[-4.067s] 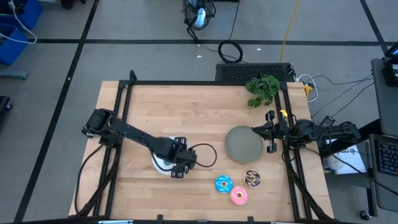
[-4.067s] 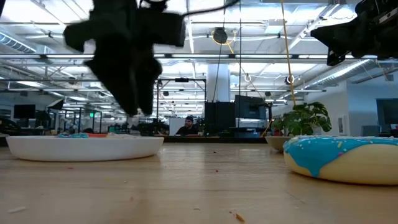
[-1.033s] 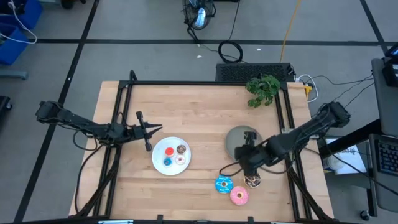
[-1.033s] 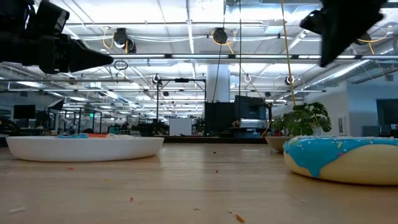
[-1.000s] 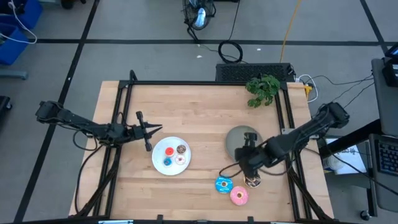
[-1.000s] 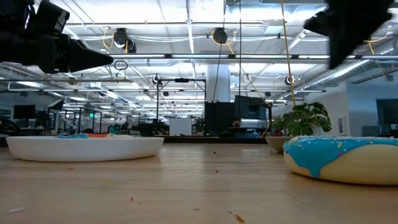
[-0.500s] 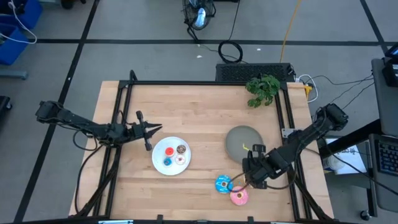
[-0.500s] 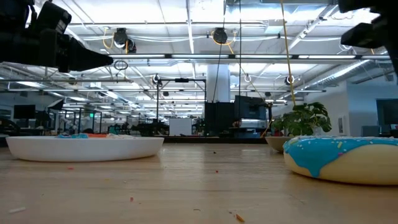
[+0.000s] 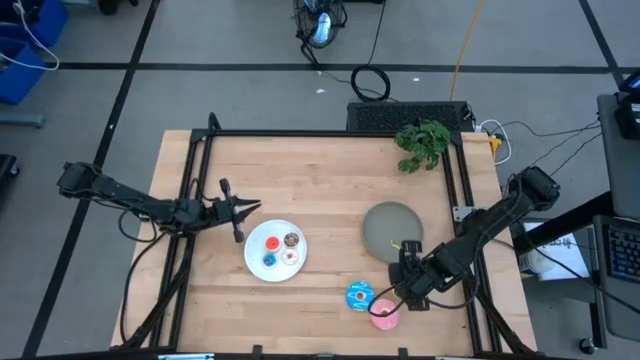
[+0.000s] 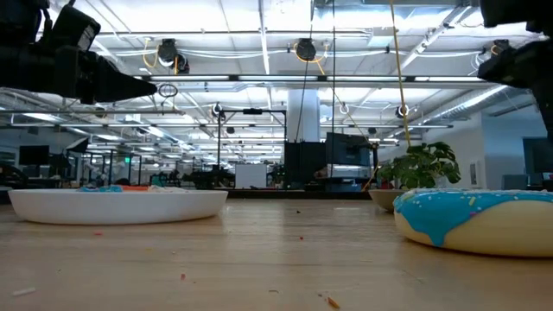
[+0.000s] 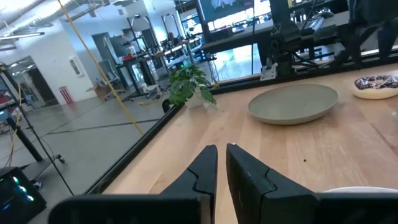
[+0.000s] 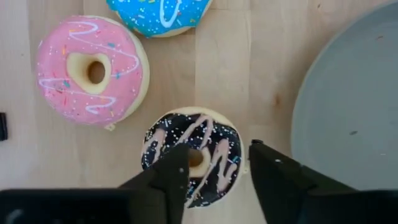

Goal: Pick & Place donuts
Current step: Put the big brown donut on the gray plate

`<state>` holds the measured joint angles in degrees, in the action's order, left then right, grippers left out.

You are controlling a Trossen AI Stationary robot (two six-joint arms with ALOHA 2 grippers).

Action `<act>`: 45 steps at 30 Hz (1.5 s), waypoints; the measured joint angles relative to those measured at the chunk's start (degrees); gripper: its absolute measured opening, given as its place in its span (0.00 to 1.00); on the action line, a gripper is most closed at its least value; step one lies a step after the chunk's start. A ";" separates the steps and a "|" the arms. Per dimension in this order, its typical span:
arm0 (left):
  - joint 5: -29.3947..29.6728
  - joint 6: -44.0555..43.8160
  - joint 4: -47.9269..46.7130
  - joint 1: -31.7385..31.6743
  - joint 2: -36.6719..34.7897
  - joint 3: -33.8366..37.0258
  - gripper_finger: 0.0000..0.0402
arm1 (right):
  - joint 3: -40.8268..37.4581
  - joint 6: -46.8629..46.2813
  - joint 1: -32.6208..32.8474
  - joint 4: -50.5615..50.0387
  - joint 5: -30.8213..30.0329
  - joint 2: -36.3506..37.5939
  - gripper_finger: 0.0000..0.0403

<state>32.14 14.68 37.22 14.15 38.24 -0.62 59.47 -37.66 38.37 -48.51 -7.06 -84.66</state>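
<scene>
One camera is looking straight down on the table (image 9: 320,170); another is peering level across it; both are sharing the blue donut (image 9: 359,295) at five o'clock.

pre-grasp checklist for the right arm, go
1. Right end effector over the brown sprinkled donut: ok.
2. Fingers apart enough to span it: cannot tell; open, one over the donut's centre.
3. Pink donut and blue donut clear of the fingers: ok.
4. Grey plate free to receive a donut: ok.
5. Left end effector out of the way, at the left edge beside the white plate: ok.
</scene>
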 joint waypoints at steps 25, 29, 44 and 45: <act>0.00 0.04 -0.21 0.02 0.00 0.00 0.10 | -13.72 0.55 0.00 12.40 2.92 0.02 0.49; 0.00 0.07 -0.21 0.01 -0.01 0.00 0.10 | -14.92 0.77 0.00 14.59 2.94 0.01 0.49; 0.00 0.61 -0.21 0.02 -0.02 0.00 0.10 | -13.76 5.27 -2.05 16.37 4.15 -0.37 0.08; 0.00 0.61 -0.21 0.02 -0.02 0.00 0.10 | -13.15 6.34 -2.41 16.27 4.18 -0.07 0.06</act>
<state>32.14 15.29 37.01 14.17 38.22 -0.62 46.31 -31.32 35.96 -32.24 -2.88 -84.73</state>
